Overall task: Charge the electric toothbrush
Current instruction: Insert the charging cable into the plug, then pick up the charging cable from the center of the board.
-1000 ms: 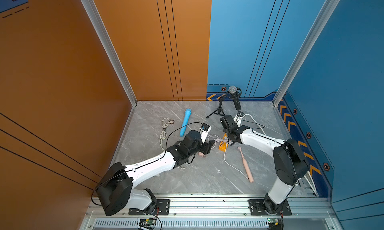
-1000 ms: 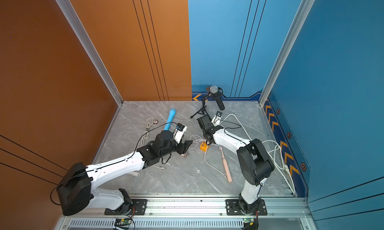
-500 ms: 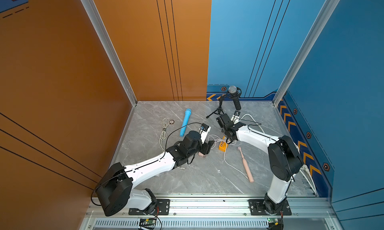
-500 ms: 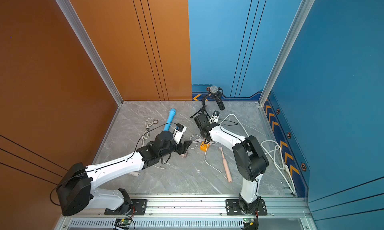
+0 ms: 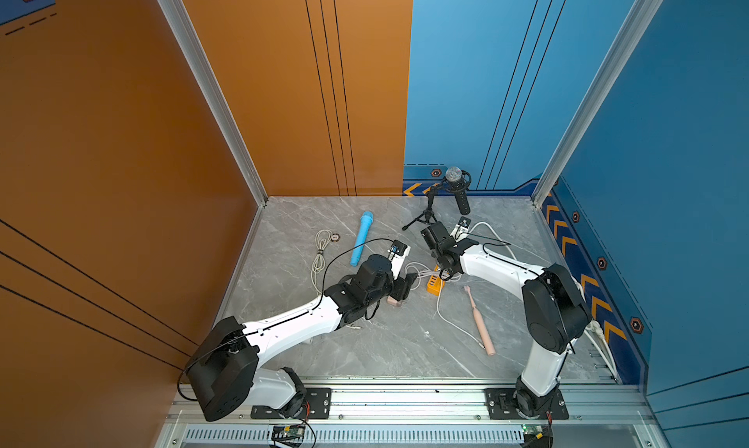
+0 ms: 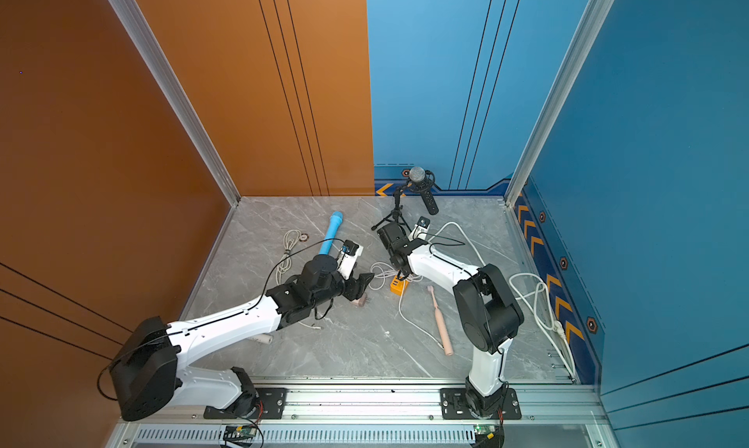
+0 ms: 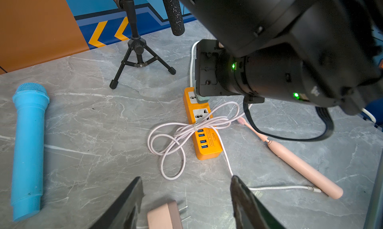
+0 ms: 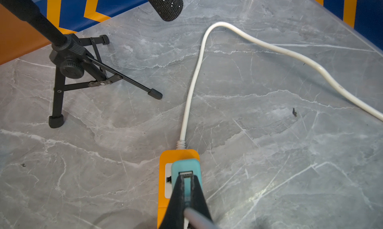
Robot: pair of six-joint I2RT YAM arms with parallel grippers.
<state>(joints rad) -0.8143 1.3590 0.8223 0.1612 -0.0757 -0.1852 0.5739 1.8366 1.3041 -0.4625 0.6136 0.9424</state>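
Little is looking done: right gripper clamping a white cable's end at a teal adapter on the orange power strip, left gripper hovering wide above a pink plug, toothbrush lying apparently unplugged beside the strip.

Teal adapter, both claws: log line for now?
right claw: shut on white cable's end at teal adapter on orange power strip | left claw: open over pink plug | toothbrush: lying flat, unheld
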